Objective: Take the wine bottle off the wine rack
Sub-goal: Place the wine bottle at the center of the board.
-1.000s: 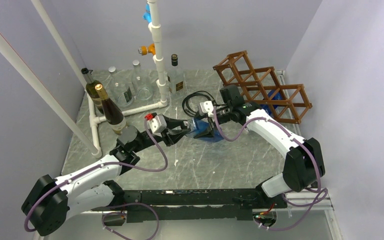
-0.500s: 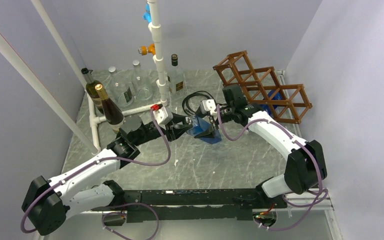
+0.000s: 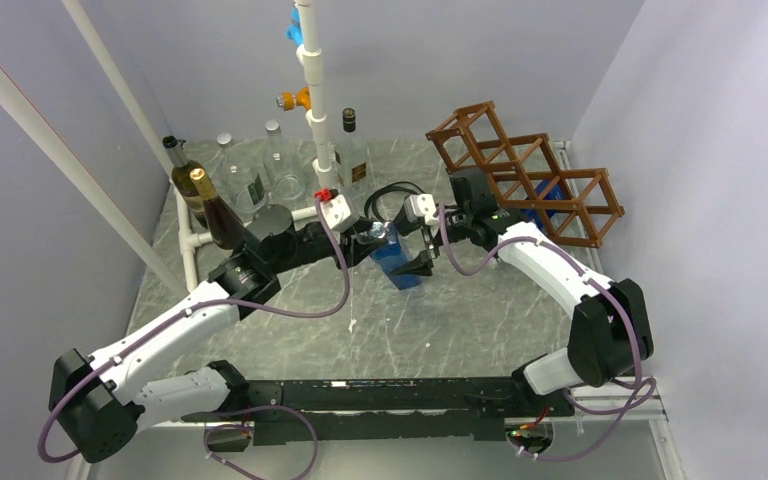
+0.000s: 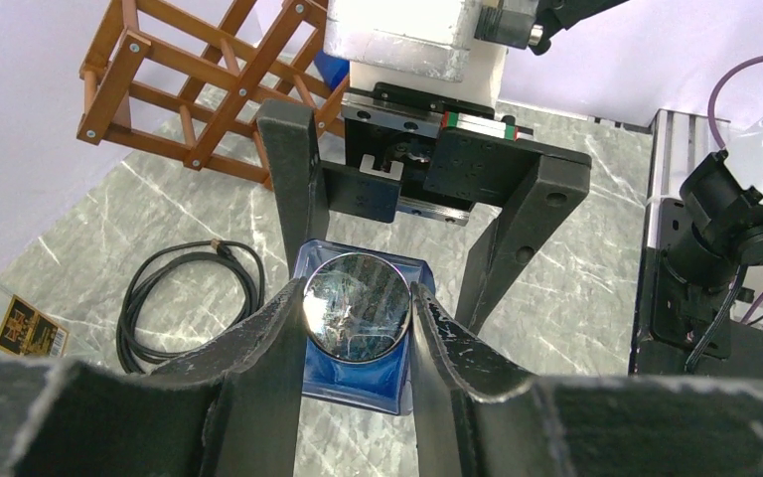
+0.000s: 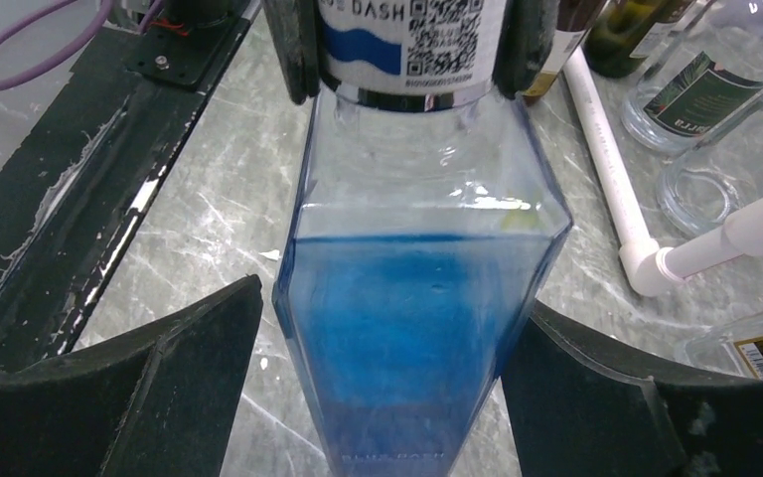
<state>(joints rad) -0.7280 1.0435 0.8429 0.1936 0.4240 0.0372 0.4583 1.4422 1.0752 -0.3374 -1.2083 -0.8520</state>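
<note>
Top view: the wine bottle (image 3: 397,262), blue and square-bodied, hangs tilted over mid-counter, well apart from the wine rack (image 3: 525,175). In the last second the left hand (image 3: 374,236) swung farther in with it, and the right hand (image 3: 409,248) spread wide. Reads as a handover nearly done, with the bottle already off the rack.

Left wrist: the left hand pinches the bottle's neck; the right's fingers stand clear on both sides. A black cable (image 4: 194,293) is coiled nearby.

Right wrist: counter shows either side of the blue body. Can't tell if the base touches down.

Counter (image 3: 360,320) is grey marbled stone. Other bottles (image 3: 210,205) and a white pipe frame (image 3: 315,100) stand at the far left. Walls are lavender.
</note>
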